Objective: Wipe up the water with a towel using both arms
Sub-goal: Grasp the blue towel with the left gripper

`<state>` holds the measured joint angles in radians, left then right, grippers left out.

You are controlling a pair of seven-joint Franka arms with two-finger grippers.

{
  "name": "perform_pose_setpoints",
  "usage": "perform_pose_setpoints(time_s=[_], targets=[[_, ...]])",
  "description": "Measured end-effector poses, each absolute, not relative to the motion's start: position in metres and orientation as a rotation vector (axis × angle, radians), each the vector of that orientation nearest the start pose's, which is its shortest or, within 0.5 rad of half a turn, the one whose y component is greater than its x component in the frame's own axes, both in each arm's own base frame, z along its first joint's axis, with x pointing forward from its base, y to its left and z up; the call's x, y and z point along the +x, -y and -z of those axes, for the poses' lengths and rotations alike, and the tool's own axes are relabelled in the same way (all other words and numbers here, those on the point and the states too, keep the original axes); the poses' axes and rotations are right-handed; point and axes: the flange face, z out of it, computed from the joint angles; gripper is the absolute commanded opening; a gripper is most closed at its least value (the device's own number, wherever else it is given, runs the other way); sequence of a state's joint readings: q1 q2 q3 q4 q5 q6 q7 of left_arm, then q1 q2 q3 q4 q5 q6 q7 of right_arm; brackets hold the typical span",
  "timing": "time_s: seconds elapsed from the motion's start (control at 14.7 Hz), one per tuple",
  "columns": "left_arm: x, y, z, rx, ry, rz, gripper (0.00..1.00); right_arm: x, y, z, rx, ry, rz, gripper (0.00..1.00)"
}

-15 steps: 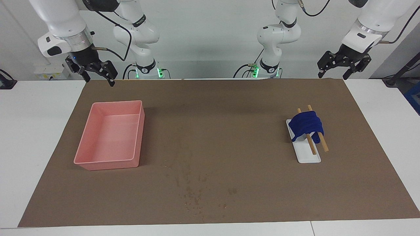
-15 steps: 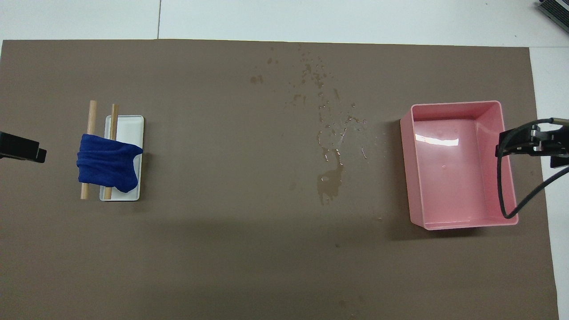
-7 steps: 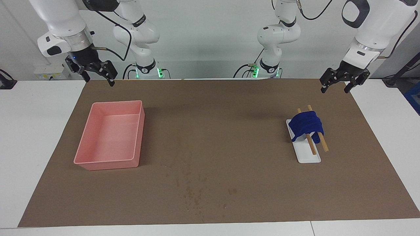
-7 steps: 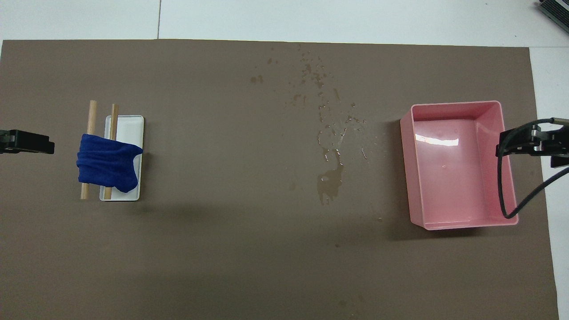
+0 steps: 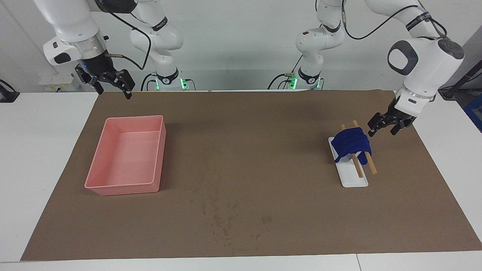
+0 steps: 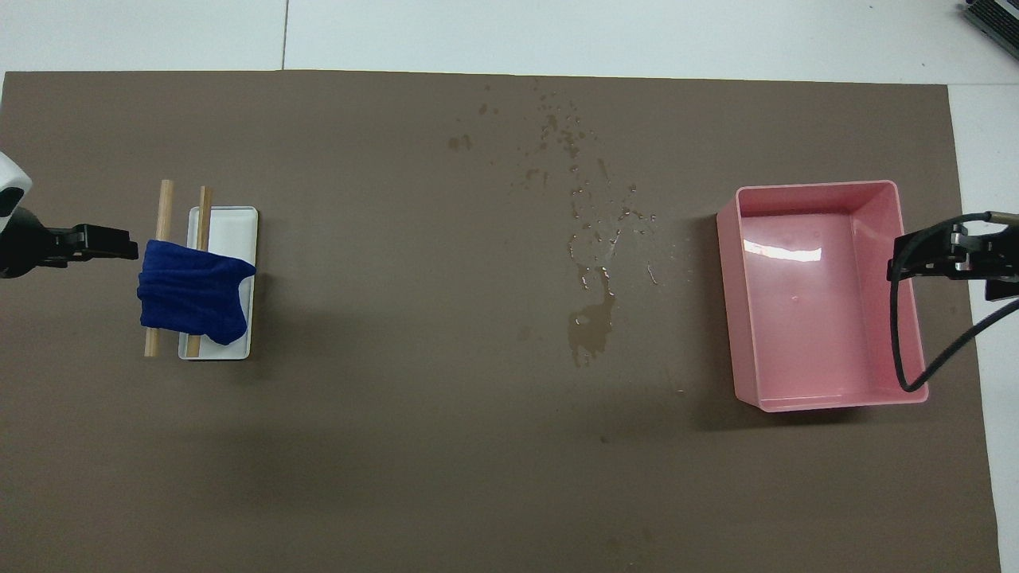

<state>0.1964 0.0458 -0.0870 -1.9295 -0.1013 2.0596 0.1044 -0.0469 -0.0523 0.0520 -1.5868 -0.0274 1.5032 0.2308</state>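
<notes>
Deep-blue soft towel [image 5: 352, 144] sits draped over the white rack's two wooden sticks [image 5: 356, 162]. Left gripper [image 5: 383, 128] hovers beside it, jaws spread, empty; a sloppy pinch could drag the rack [image 5: 349, 175]. Right gripper [image 5: 109, 83] waits, open, above the table edge.

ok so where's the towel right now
The towel hangs over two wooden sticks on the white rack, toward the left arm's end of the table.

My arms [image 5: 425, 60] are white with dark grey joint caps and silver wrist rings; black cables trail along them. My grippers are black, with linked fingers.
</notes>
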Motion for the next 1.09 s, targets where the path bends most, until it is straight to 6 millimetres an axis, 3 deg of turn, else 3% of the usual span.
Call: perform_pose_setpoints(time_s=[0.2, 0.34, 0.75, 1.09], targets=[[0.571, -0.05, -0.437, -3.232, 0.12, 0.133, 0.92, 0.531, 0.0, -0.638, -3.155, -0.36, -0.048, 1.0], [0.567, -0.047, -0.428, -3.238, 0.145, 0.12, 0.86, 0.531, 0.0, -0.639, -3.155, -0.36, -0.048, 1.0], [0.561, -0.03, -0.426, -3.239, 0.19, 0.101, 0.47, 0.529, -0.001, -0.639, -3.155, -0.36, -0.046, 1.0], [0.56, -0.034, -0.428, -3.237, 0.203, 0.107, 0.38, 0.528, -0.003, -0.636, -3.156, -0.354, -0.057, 1.0]])
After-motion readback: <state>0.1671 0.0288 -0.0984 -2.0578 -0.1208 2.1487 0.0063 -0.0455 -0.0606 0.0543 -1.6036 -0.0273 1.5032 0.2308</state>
